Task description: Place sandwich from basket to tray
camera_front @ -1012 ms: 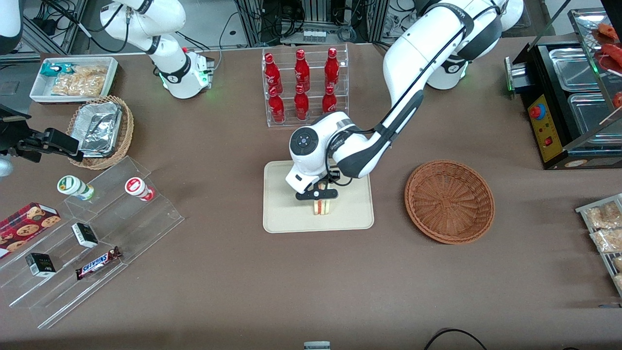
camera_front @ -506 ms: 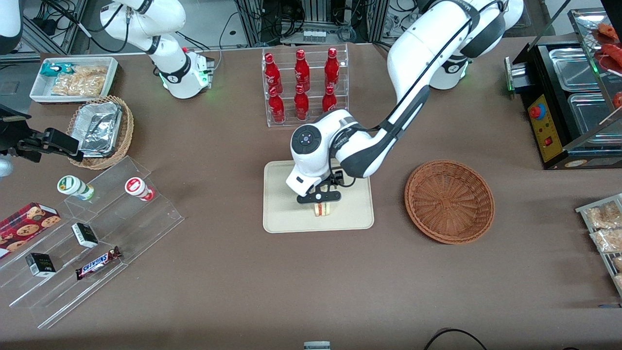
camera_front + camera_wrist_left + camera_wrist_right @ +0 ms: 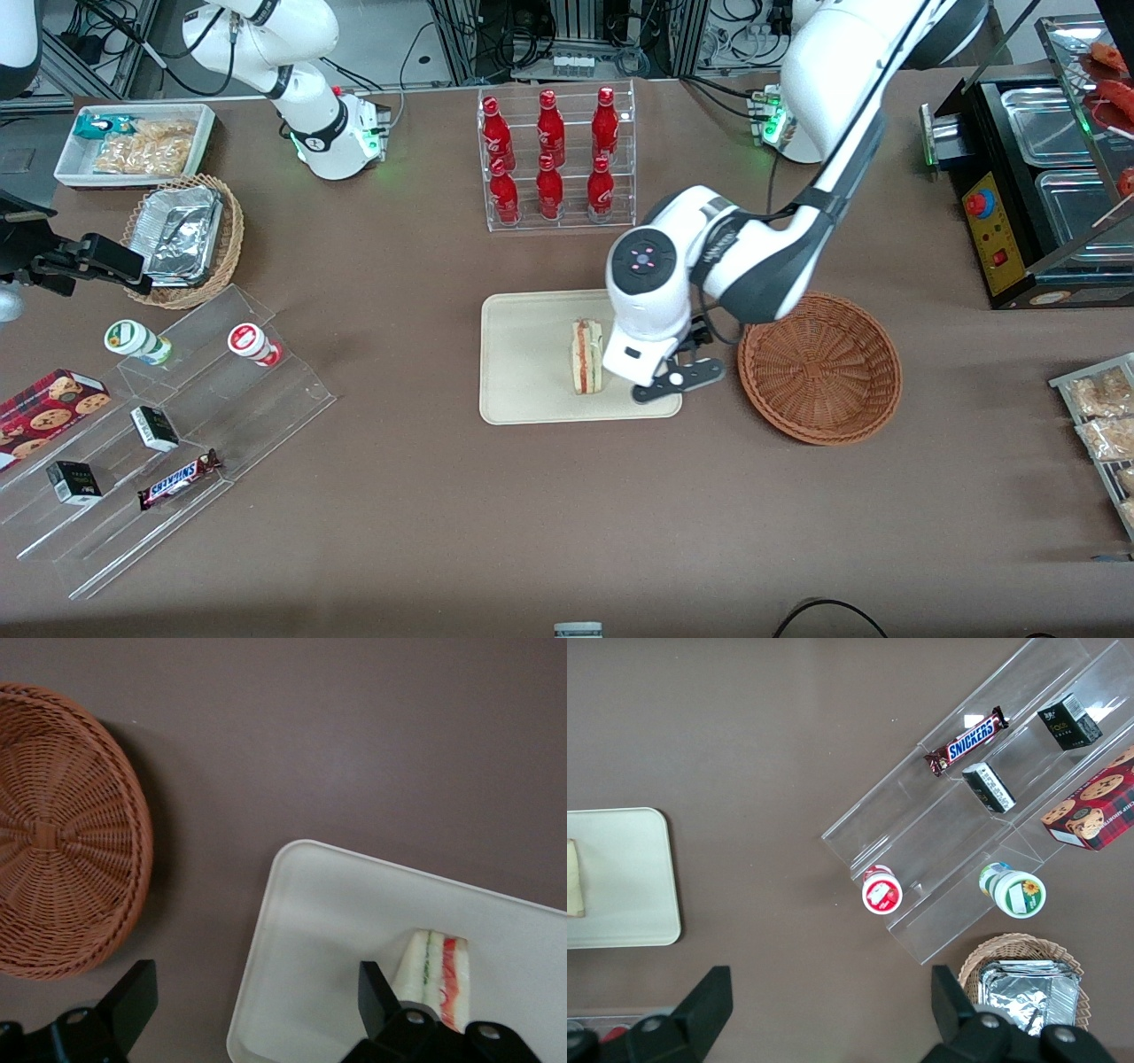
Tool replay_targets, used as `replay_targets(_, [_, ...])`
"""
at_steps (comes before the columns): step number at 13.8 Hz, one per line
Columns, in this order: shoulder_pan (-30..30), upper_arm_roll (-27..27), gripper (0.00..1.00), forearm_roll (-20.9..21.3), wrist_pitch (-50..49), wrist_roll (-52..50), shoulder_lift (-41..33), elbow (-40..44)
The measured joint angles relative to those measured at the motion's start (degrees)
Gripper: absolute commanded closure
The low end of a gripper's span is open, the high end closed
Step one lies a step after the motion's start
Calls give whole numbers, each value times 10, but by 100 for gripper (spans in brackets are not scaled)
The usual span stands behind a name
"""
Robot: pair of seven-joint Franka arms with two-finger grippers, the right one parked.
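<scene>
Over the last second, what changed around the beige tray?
The left arm's pincer let go of the small triangular sandwich and moved off toward the round reddish-brown wicker basket, now open above the cream-beige rectangular tray edge. The sandwich stayed on the tray; tray and basket did not move.

Left arm raised, claw (image 3: 666, 386) spread wide, holding nothing.
</scene>
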Motion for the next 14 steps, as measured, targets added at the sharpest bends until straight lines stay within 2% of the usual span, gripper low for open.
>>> replay_targets(3, [48,-1,0,-18,-1,62,-38,-39])
replay_targets(11, [182,1,0,-135,-36,300,-184,-148])
replay_targets(14, [190,52,0,-191,-108,417,-247,-155])
